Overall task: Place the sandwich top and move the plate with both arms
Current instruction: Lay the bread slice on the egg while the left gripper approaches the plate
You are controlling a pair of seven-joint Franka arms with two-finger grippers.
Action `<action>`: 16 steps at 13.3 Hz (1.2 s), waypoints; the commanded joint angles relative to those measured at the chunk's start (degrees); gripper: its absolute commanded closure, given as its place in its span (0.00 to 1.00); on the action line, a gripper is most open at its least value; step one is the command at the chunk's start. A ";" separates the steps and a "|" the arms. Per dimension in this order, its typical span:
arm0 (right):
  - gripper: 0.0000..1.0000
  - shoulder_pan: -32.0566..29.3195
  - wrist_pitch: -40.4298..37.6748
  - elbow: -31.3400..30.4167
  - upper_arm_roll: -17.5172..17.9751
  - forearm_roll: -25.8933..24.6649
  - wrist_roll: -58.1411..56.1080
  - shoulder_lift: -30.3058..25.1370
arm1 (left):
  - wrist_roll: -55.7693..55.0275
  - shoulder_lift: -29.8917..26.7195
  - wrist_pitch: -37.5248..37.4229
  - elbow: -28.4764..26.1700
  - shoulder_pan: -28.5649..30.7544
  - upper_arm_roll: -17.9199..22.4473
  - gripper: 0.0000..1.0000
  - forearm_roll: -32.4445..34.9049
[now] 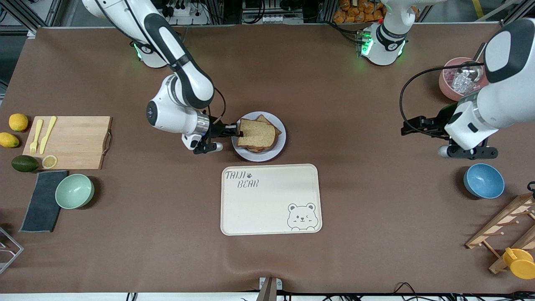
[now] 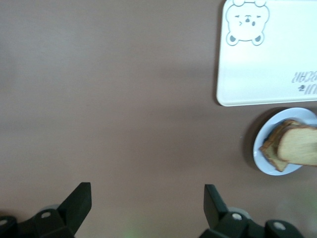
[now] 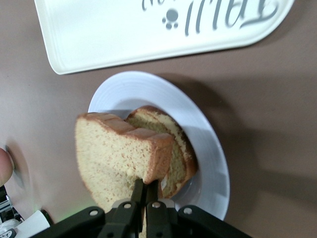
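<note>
Right gripper (image 3: 144, 191) pinched tight on crust edge of sandwich top (image 3: 119, 158), slice tilted, held just above stack of bread (image 3: 176, 148) on plate (image 3: 208, 144). Plate round, pale, sitting on brown table (image 3: 267, 124). Cream tray (image 3: 124, 29) w/ dark lettering and paw print just beside plate rim, not touching. Black fingers (image 3: 154, 188) together, only thin crust btwn them.

Right end effector (image 3: 145, 194): fingertips concealed by the sandwich top (image 3: 116, 161), whose lower edge is cut off at the frame border in the right wrist view. Filling beneath the stacked bread on the plate (image 1: 281, 146): hidden. Left end effector (image 2: 147, 198): only finger ends visible. Pink bowl (image 1: 446, 88): partly obscured by the left arm; contents indistinct.
</note>
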 commanded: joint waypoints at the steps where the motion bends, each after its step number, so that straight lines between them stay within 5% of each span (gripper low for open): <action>1: 1.00 0.45 0.76 -1.43 -0.64 2.86 -2.65 0.04 | 0.22 2.37 2.64 0.46 -0.48 -0.68 0.00 -3.40; 8: 1.00 2.20 2.96 -1.70 -0.64 9.81 -5.57 1.54 | 1.96 7.02 13.81 -10.52 -1.19 -1.21 0.00 -16.40; 11: 0.40 1.85 2.70 -1.26 -0.64 9.81 -4.34 1.45 | 12.23 9.49 16.43 -14.82 -0.49 -1.13 0.00 -23.52; 13: 0.28 1.94 2.61 -1.17 -0.73 9.81 -3.89 1.45 | 13.40 10.45 21.18 -17.99 -1.19 -1.13 0.00 -26.77; 16: 0.28 1.41 2.43 -1.17 -0.91 9.55 -3.19 0.49 | 15.59 11.78 25.75 -21.24 -3.21 -1.74 0.00 -34.41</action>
